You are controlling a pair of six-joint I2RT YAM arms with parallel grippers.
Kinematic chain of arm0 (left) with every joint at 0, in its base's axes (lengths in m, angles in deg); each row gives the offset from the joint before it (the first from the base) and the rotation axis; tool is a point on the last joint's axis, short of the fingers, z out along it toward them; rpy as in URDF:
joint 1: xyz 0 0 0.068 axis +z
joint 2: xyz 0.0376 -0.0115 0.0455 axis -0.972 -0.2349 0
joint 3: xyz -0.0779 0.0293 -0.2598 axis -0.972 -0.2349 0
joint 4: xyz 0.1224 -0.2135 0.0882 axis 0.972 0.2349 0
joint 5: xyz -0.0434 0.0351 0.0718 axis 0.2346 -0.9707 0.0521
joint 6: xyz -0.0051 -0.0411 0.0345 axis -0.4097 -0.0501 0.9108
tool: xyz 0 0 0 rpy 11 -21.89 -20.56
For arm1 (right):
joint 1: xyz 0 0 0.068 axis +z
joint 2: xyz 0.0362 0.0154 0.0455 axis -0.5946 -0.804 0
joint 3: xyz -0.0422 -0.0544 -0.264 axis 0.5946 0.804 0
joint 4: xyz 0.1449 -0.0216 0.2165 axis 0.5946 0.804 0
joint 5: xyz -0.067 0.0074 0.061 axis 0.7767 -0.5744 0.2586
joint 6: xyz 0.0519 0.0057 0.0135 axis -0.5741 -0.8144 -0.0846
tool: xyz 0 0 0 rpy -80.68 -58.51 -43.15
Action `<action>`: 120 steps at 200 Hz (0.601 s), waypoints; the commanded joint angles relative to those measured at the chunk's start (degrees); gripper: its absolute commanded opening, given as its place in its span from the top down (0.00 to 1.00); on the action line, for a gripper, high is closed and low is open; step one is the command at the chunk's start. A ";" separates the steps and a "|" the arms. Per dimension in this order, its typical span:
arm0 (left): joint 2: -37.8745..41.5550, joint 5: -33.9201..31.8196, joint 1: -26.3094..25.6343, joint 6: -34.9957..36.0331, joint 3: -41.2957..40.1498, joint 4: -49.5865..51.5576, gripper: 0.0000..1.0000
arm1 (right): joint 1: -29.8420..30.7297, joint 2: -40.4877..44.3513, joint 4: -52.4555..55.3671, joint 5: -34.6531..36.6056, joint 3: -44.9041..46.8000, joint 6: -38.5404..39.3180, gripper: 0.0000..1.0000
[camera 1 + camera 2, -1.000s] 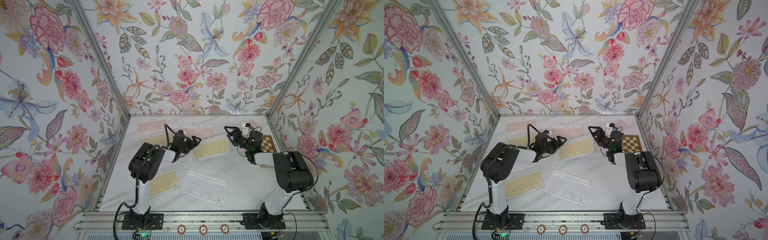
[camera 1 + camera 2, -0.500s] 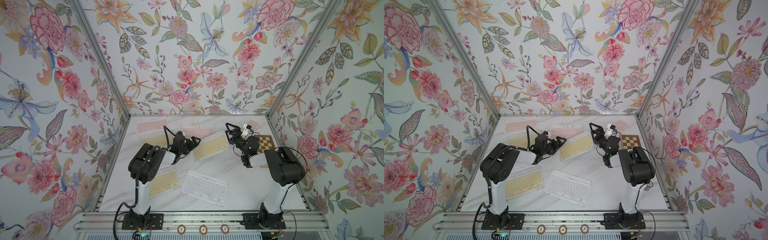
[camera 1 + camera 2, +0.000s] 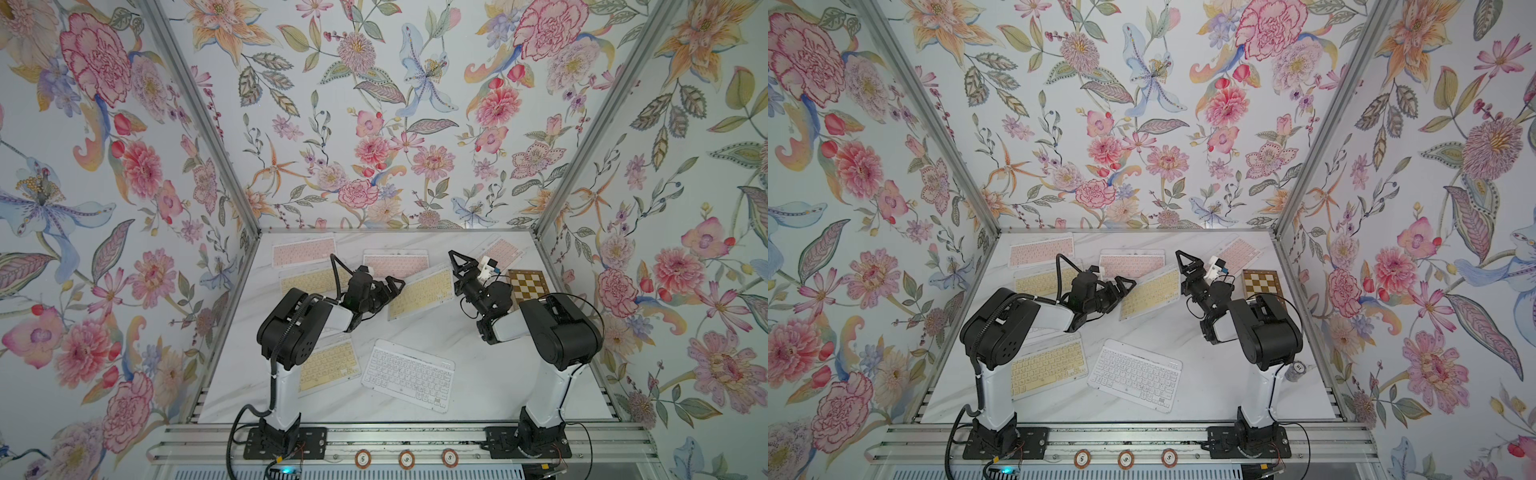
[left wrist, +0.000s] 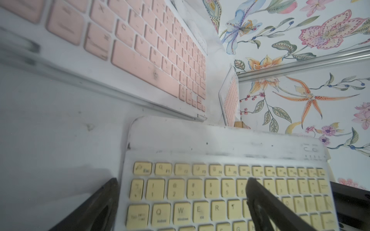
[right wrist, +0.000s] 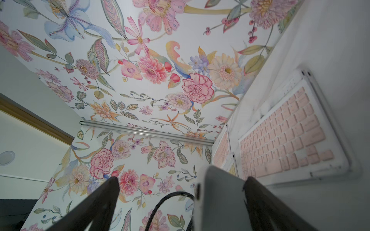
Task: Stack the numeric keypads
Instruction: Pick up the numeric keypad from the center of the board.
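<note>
Black fingers (image 4: 260, 202) of the left gripper (image 3: 395, 293) stand apart, with the short end of the yellow-keyed keypad (image 3: 422, 293) between them. In the left wrist view one finger lies over the keypad's number row and its partner sits just beside the keypad's edge. I cannot tell whether either finger touches it.

At the opposite end of that keypad the right gripper (image 3: 462, 266) hovers with its fingers (image 5: 96, 206) spread wide. In the right wrist view a pale grey rounded corner (image 5: 220, 200) sits between them, close to one finger, and contact is unclear.

The yellow-keyed keypad is slanted mid-table, and its back corner reaches the front edge of the middle pink keypad (image 3: 395, 265). Farther out, the corner pink keypad (image 3: 303, 253) lies at the far left, with the rear yellow keypad (image 3: 307, 280) just in front of it. The angled pink keypad (image 3: 500, 253) sits at the far right. The front yellow keypad (image 3: 328, 365) and the white keypad (image 3: 407, 374) lie side by side near the arm bases. All of them but the slanted yellow one, whose right end is raised, rest on the marble table (image 3: 478, 365), and none is stacked squarely.

A brown-and-cream chessboard (image 3: 528, 284) lies beside the right arm.
</note>
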State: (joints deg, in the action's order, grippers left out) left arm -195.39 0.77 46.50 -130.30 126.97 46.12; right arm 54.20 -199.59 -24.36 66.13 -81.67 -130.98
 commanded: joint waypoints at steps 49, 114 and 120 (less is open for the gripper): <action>2.62 2.98 -2.00 -0.46 -0.96 0.19 0.01 | 2.99 4.66 7.89 -1.24 1.36 -2.22 0.01; 3.06 2.80 -2.06 -0.18 -1.26 0.26 0.01 | 3.55 20.54 53.34 -5.20 -8.23 11.95 0.01; 3.03 2.72 -1.99 -0.10 -1.29 0.30 0.01 | 3.71 21.45 56.24 -5.08 -9.14 13.13 0.01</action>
State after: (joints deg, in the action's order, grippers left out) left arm -194.76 2.58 44.89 -130.69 126.46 46.34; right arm 57.13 -183.02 11.77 62.65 -86.10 -126.06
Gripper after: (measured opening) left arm 0.994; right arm 0.992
